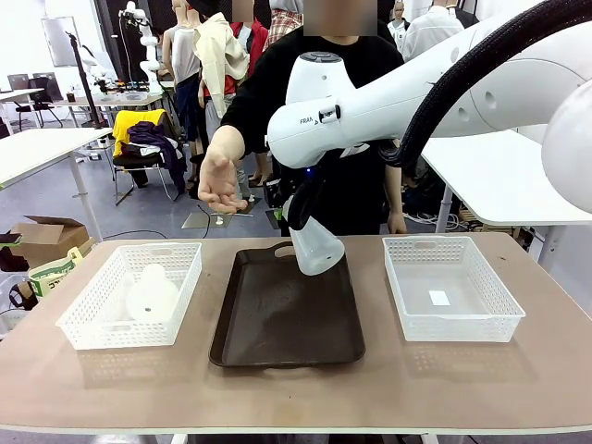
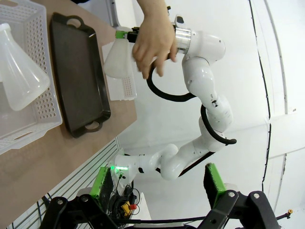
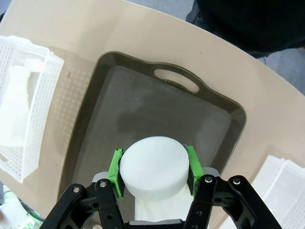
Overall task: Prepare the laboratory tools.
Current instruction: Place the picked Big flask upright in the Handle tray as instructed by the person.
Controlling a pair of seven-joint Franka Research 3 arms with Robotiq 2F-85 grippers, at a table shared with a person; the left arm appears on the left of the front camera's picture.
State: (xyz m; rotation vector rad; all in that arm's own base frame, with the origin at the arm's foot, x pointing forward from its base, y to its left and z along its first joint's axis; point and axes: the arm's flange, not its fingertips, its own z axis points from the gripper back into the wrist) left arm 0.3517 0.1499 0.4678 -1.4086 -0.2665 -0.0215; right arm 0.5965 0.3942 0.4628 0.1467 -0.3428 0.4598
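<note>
My right gripper (image 1: 298,218) is shut on the neck of a frosted conical flask (image 1: 317,248). The flask hangs tilted, base down, over the far end of the dark brown tray (image 1: 277,342). In the right wrist view the green pads (image 3: 116,171) clamp the flask (image 3: 152,164) on both sides above the tray (image 3: 157,109). A second flask (image 1: 150,292) lies in the left white basket (image 1: 88,333), and it also shows in the left wrist view as the flask (image 2: 19,71). My left gripper (image 2: 157,183) stands open, off the table, with nothing between its fingers.
The person's open hand (image 1: 220,180) is raised beyond the table's far edge, left of the held flask. On the right stands another white basket (image 1: 453,324) holding just a small label. The person stands directly behind the tray.
</note>
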